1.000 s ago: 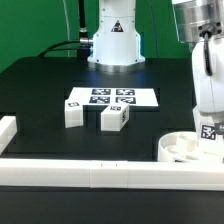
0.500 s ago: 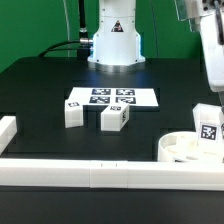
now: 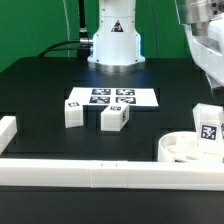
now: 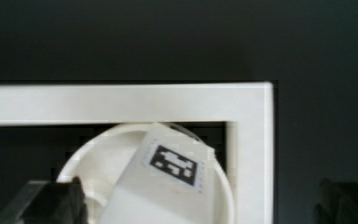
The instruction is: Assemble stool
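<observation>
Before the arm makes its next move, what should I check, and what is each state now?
1. Jaws empty: ok, they stand apart in the wrist view.
2. Mounted leg upright on seat: ok.
3. Mounted leg fully in its socket: cannot tell.
4. Left loose leg and right loose leg, as the exterior view shows them, apart and unobstructed: ok.
5. Seat touching the rail: cannot tell.

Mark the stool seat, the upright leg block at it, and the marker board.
stool seat (image 3: pixel 180 152), exterior view, front wall.
upright leg block (image 3: pixel 208 127), exterior view, tagged face.
marker board (image 3: pixel 112 97), exterior view, middle, between the tags.
</observation>
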`<state>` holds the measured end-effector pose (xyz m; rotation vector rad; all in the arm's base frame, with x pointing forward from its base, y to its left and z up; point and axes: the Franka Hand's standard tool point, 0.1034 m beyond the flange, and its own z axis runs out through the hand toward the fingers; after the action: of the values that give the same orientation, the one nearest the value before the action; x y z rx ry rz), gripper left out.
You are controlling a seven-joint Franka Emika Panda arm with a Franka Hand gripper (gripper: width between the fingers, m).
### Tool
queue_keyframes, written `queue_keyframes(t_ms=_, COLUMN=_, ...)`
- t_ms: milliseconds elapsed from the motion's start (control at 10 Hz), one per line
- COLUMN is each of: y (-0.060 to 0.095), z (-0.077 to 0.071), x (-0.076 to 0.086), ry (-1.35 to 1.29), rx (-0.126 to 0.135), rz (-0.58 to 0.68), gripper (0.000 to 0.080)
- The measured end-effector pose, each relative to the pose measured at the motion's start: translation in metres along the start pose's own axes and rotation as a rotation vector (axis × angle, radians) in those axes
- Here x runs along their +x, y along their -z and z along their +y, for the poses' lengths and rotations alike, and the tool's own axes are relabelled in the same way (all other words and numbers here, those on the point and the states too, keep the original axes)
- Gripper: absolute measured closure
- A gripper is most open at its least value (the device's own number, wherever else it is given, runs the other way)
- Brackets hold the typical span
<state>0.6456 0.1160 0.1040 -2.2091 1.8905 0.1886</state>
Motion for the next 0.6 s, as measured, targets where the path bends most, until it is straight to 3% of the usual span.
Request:
queue_keyframes(t_ms=200, y=0.0030, z=-0.0012, x=-0.0020, ry=0.228, rx=-0.033, rz=-0.003, gripper=0.0150)
queue_keyframes(t_ms=600, y=0.0022, z=-0.0008, x=-0.0015, ry=0.467, rx=-0.032, rz=-0.006, gripper=0.0150)
